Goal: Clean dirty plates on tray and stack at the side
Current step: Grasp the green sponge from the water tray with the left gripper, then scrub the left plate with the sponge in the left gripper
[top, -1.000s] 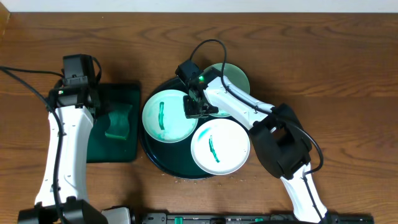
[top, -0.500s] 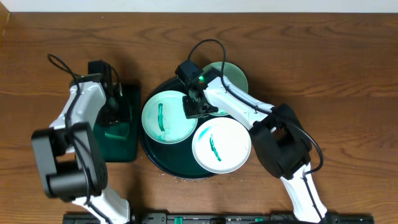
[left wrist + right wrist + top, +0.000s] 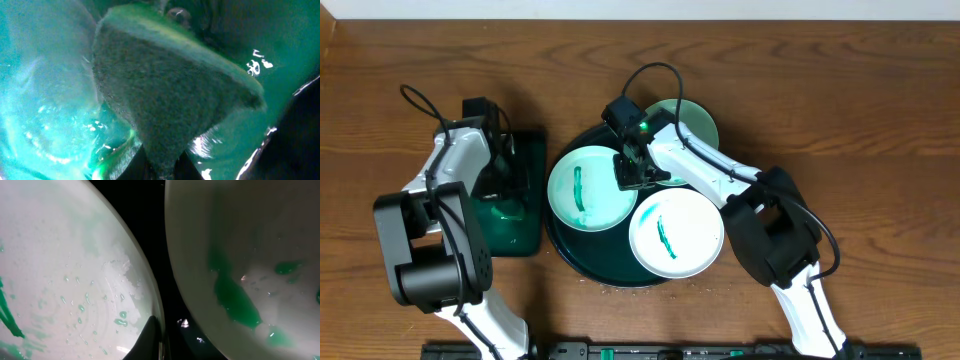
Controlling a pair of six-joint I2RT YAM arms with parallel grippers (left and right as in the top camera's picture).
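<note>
Three plates lie in the round black tray: a left plate and a front plate, each with a green smear, and a pale-green back plate half hidden by my right arm. My right gripper is shut on the left plate's right rim. The right wrist view shows its dark fingertips pinching that rim of the wet plate, with a smeared second plate beside it. My left gripper is shut on a green sponge over the rectangular tray.
The rectangular dark green tray is wet and sits left of the round tray. Black cables loop over the back of the table. Bare wooden table lies right of the round tray.
My left arm swung in over the rectangular tray, came down on the sponge and its jaws closed on it. The right arm and the plates have not moved.
</note>
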